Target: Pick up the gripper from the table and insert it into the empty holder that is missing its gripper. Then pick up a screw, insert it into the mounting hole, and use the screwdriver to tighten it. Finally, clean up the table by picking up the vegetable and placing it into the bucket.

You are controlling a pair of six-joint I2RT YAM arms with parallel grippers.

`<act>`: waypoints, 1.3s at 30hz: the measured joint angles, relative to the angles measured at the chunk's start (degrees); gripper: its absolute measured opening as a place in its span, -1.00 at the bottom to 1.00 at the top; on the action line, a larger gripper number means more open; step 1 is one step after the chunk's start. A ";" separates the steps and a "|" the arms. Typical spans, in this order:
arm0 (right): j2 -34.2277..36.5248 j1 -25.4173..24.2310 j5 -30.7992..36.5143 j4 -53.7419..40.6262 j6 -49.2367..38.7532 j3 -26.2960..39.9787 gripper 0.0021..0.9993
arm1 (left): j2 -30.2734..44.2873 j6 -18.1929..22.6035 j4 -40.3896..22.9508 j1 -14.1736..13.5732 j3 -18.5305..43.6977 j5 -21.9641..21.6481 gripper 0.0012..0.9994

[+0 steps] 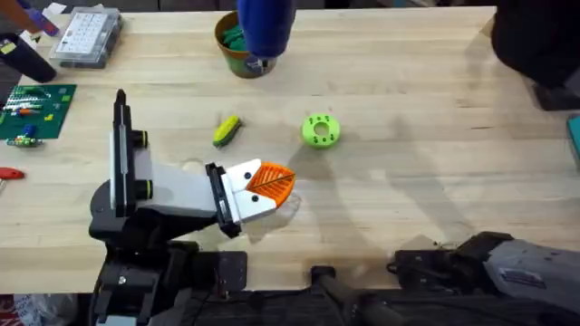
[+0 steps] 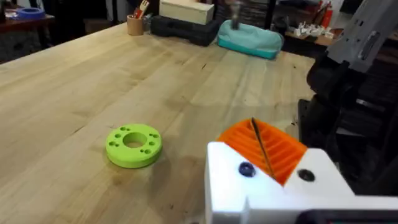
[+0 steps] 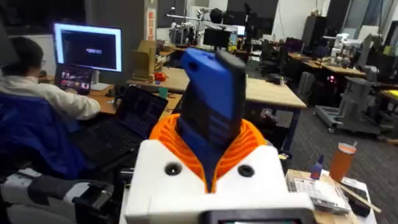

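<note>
You have a pale wooden worktop [image 1: 408, 109] with the white wedge-shaped left gripper on its black arm near the front left edge, orange ribbed fingers at its tip. The left gripper [image 2: 264, 152] is clenched, its orange pads pressed together. The right gripper [image 3: 211, 155] is grasping the blue screwdriver [image 3: 211, 106], a thick blue body standing upright between its orange pads; overhead it hangs above the orange-brown bucket [image 1: 234, 56] at the far edge. The yellow-and-green vegetable [image 1: 227, 129] lies on the worktop, beside the lime-green disc [image 1: 320, 129].
</note>
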 joint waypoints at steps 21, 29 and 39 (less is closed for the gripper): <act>0.51 2.57 1.30 15.80 1.06 -16.45 -0.96 | 0.00 0.00 -0.02 0.00 0.00 0.15 -0.99; 0.51 6.85 2.66 16.08 1.18 -16.49 -0.96 | 0.01 0.00 -0.02 0.00 0.00 0.15 -0.99; 0.52 7.48 2.43 15.23 1.33 -16.52 -0.96 | 0.00 0.00 -0.02 0.00 0.00 0.15 -0.99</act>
